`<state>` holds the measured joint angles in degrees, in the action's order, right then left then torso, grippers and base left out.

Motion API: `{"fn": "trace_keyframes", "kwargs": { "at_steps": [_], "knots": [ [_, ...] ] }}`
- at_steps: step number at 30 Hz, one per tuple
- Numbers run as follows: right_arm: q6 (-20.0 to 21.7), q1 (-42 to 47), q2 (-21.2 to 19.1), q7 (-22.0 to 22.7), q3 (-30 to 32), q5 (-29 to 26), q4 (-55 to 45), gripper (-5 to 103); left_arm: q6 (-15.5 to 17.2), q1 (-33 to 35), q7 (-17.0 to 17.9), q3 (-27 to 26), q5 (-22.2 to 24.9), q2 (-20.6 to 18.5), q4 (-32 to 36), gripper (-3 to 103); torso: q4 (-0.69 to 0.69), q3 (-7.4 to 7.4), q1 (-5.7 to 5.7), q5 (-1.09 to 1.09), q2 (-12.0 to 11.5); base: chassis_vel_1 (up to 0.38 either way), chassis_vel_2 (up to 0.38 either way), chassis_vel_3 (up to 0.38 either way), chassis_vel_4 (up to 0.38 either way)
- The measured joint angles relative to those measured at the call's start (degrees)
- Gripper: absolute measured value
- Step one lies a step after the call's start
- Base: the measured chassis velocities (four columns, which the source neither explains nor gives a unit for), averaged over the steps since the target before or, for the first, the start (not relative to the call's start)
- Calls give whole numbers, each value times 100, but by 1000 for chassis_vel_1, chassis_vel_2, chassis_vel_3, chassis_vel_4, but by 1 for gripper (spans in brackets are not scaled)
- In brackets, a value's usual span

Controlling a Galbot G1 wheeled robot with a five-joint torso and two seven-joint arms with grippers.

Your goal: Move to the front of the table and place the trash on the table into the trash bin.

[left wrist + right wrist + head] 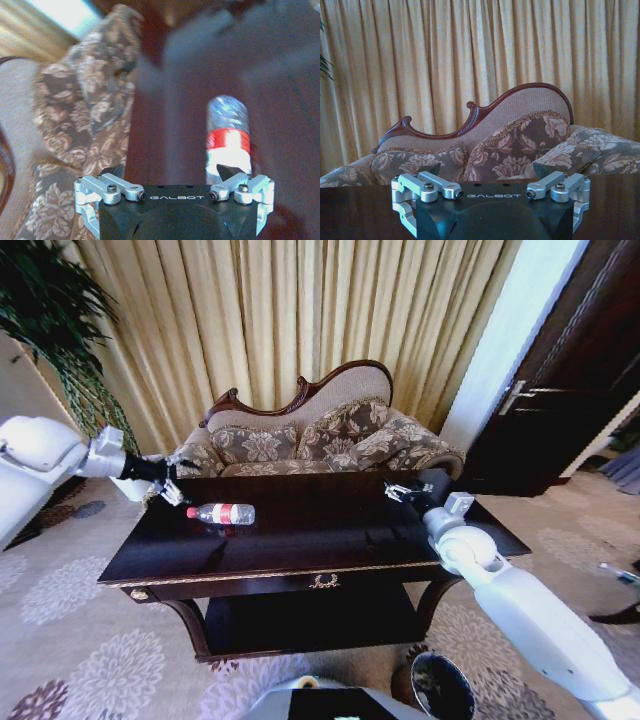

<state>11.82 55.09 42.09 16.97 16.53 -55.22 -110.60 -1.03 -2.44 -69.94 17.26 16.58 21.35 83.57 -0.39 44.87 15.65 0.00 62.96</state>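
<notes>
The left gripper [172, 483] hangs over the left rear corner of the table [300, 540], its fingers [111, 172] spread apart with nothing between them. Just beyond its tips and slightly to its right lies the bottle [221, 513], on its side on the dark tabletop, red label around its middle; in the left wrist view the bottle [227, 137] sits ahead of one fingertip, not between the two. Farther right, well apart from the bottle, the right gripper [403, 491] hovers above the table's right rear part, jaws wide apart and empty, facing the sofa [520, 145]. Near the robot's base, below the right arm, stands the trash bin [441, 686].
</notes>
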Motion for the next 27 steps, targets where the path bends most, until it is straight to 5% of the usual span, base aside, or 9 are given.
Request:
{"fn": "trace_keyframes", "kwargs": {
  "at_steps": [3, 4, 5, 7, 10, 13, 27],
  "knots": [
    [0, -1, 7, 5, -14, 17, 5, 100, -665, -252, -455, 209, 98, 158, -349, 100, 0, 0, 0, -1, 0, 0, 0, 0, 0],
    [0, -1, 7, 5, -14, 17, 5, 100, -665, -252, -455, 209, 98, 158, -349, 100, 0, 0, 0, -1, 0, 0, 0, 0, 0],
    [0, 6, 5, 7, -14, 25, 15, 100, -999, -403, -829, 338, 403, 295, -626, 100, -1, 1, 0, 0, 0, 0, 0, 0, 0],
    [0, 14, 1, 7, -8, 36, 24, 100, -1092, -472, -1080, 368, 456, 404, -768, 100, -4, 1, 0, 0, -1, 0, 0, 0, 0],
    [-1, 30, -3, 8, 6, 55, 29, 100, -1022, -525, -1374, 411, 550, 513, -883, 100, -2, 1, 0, 0, 0, 0, 0, 0, 0],
    [-6, 46, 6, 21, 10, 72, 37, 100, -564, -558, -1621, 434, 464, 638, -921, 100, -2, 0, 0, 0, 0, 0, 0, 0, 0],
    [-40, 46, 56, 20, 2, 148, 102, 100, 54, -996, -1573, 1297, 1059, 1039, -1482, 100, -3, 1, 0, 1, 0, 0, 0, 0, 0]
  ]
}}
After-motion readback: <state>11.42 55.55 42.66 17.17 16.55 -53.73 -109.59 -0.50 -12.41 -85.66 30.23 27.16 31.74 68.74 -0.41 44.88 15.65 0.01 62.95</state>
